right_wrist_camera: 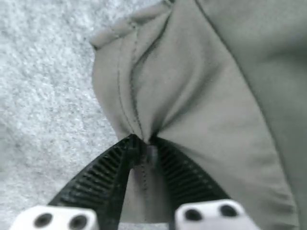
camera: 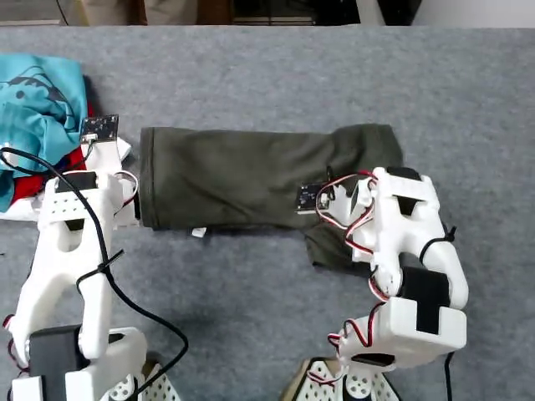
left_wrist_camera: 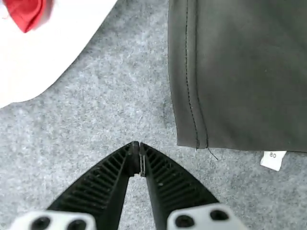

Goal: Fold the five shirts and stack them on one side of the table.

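1. Right gripper (right_wrist_camera: 142, 143) bit down on a pinch of the olive-green shirt (right_wrist_camera: 230, 96) in its own wrist view, jaws closed on a stitched seam near the cloth's edge, with the grey table covering (right_wrist_camera: 43, 72) alongside.
2. Left gripper (left_wrist_camera: 139, 160), seen from the left wrist, hung closed and empty over bare covering, just short of the shirt's hemmed corner (left_wrist_camera: 192, 129). A small label (left_wrist_camera: 273, 160) poked out from under the hem, while a white garment (left_wrist_camera: 48, 43) and a red garment (left_wrist_camera: 24, 12) lay off to the other side.
3. From the high view, the shirt stretched as a long band across the table's middle between the two arms, a flap jutting toward the right arm. A teal shirt (camera: 38, 96) topped the heap beside the left arm. Folding appeared to be midway. The next move likely called for carrying the pinched flap over the band, and for the left gripper to open and take the hem corner.
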Motion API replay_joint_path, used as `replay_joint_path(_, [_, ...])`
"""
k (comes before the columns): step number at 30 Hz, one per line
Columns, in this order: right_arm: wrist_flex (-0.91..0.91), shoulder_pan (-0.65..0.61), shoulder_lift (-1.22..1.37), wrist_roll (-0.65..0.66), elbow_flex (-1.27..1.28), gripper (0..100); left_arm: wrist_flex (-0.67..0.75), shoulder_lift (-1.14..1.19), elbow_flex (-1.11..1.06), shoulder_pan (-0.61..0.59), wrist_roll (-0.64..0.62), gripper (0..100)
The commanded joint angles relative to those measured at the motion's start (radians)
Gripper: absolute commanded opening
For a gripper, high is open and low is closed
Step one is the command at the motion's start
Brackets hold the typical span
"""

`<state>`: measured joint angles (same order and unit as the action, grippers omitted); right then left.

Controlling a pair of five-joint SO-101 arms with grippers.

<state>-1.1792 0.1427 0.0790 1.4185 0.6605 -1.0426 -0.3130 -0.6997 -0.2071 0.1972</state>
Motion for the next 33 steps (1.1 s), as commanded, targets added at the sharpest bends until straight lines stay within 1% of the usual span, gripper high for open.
replay_joint_path(1, [-0.002,-0.007,0.001,-0.006,-0.004,23.2,-0.008,-0.013,0.038,-0.017,0.011,2])
replay_joint_path(5, [-0.002,-0.010,0.004,-0.006,-0.004,22.2,-0.008,-0.013,0.038,-0.020,0.011,2])
replay_joint_path(9, [0.006,-0.013,0.008,-0.003,-0.004,24.5,-0.008,-0.013,0.038,-0.020,0.011,2])
replay_joint_path(11, [0.008,-0.035,0.022,-0.003,-0.004,24.9,-0.006,-0.013,0.038,-0.018,0.011,2])
replay_joint_path(18, [-0.026,-0.064,0.102,-0.003,-0.056,18.1,0.000,-0.013,0.040,-0.018,0.012,2])
replay_joint_path(23, [-0.083,-0.064,0.168,-0.009,-0.131,8.7,-0.002,-0.015,0.040,-0.020,0.012,2])
replay_joint_path(27, [-0.112,-0.062,0.197,-0.011,-0.165,4.1,0.000,-0.015,0.040,-0.020,0.012,2])
replay_joint_path(29, [-0.109,-0.061,0.197,-0.035,-0.170,1.4,0.002,-0.015,0.040,-0.020,0.012,2])
replay_joint_path(31, [-0.109,-0.061,0.196,-0.043,-0.170,0.7,0.002,-0.015,0.040,-0.020,0.012,2])
replay_joint_path(33, [-0.118,-0.061,0.196,-0.043,-0.176,3.0,0.002,-0.015,0.040,-0.020,0.012,2])
